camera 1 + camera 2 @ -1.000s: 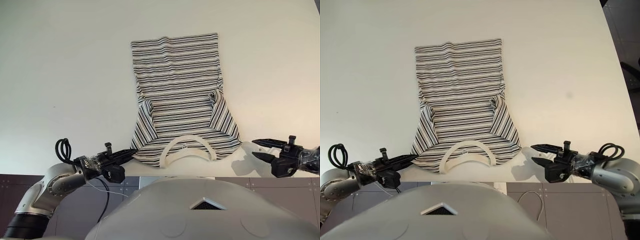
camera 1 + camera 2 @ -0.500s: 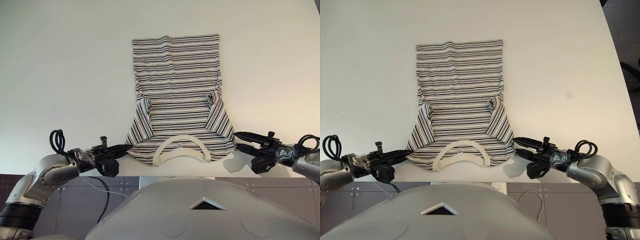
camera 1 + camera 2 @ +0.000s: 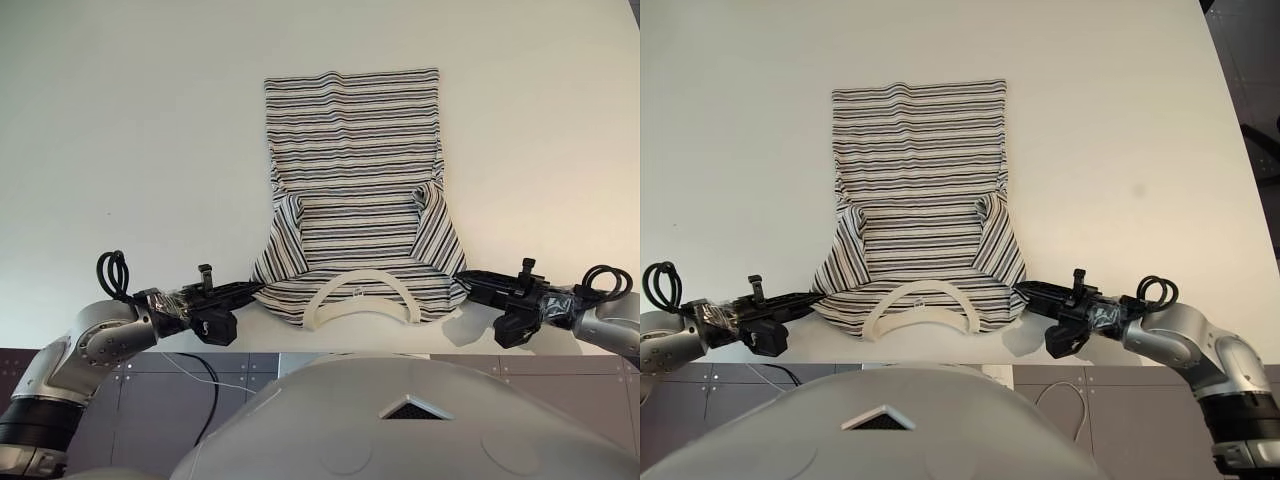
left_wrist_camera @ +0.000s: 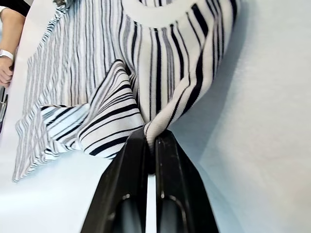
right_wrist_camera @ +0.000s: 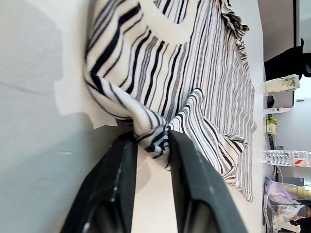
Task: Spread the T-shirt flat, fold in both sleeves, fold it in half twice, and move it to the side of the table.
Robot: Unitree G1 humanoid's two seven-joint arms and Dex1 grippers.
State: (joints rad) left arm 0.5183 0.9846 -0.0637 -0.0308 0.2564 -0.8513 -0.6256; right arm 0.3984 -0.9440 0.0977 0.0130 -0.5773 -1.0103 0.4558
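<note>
The striped T-shirt (image 3: 350, 160) lies flat on the white table (image 3: 130, 150) with both sleeves folded in over its body. Its white collar (image 3: 360, 290) is at the near edge. My left gripper (image 3: 255, 290) is at the near left shoulder corner. In the left wrist view this gripper (image 4: 149, 138) is shut on a pinch of the striped cloth. My right gripper (image 3: 462, 282) is at the near right shoulder corner. In the right wrist view a bunched fold of the shirt sits between its fingers (image 5: 151, 138) and touches both.
Both grippers are low, just inside the table's front edge (image 3: 120, 345). Bare tabletop lies left and right of the shirt. A person's hand (image 4: 7, 73) rests at the far side of the table. Small bottles (image 5: 282, 83) stand beyond the far edge.
My right gripper has moved left to the shirt's right shoulder corner and come round the cloth. The left gripper has shifted slightly while holding the left corner.
</note>
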